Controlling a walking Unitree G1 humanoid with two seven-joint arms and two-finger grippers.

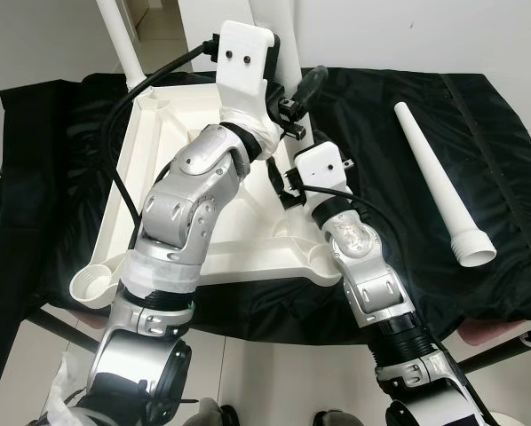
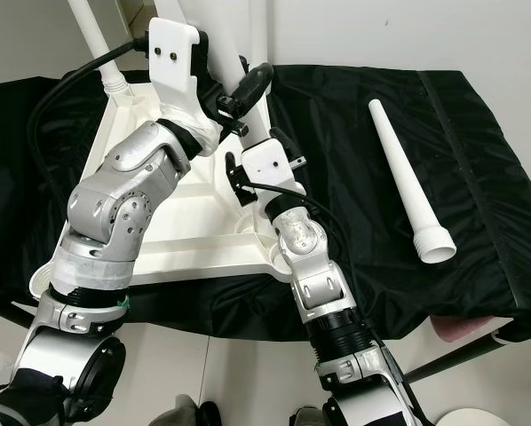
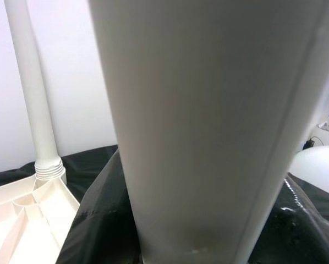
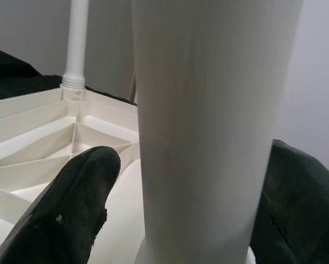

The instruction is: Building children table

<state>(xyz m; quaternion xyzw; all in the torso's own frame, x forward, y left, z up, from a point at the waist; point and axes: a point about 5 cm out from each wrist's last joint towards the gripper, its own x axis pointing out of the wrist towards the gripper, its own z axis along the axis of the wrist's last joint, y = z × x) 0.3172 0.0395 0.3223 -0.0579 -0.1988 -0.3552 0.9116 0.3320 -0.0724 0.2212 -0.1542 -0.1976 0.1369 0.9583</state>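
The white tabletop (image 1: 159, 124) lies upside down on a black cloth (image 1: 381, 257). One white leg (image 1: 119, 35) stands upright in its far left corner. A second upright leg (image 3: 208, 137) rises from the near right corner, and both grippers are at it. My left gripper (image 1: 288, 93) is shut on this leg higher up, one black finger (image 1: 305, 89) pressed to its side. My right gripper (image 4: 192, 154) sits low at the leg's base, open, its fingers (image 4: 71, 203) straddling the leg with a small gap. A loose leg (image 1: 439, 182) lies on the cloth to the right.
An empty round socket (image 1: 92, 286) shows at the tabletop's near left corner. Black cables run from my left arm across the tabletop. The cloth hangs over the table's near edge, with grey floor below. A white wall stands behind.
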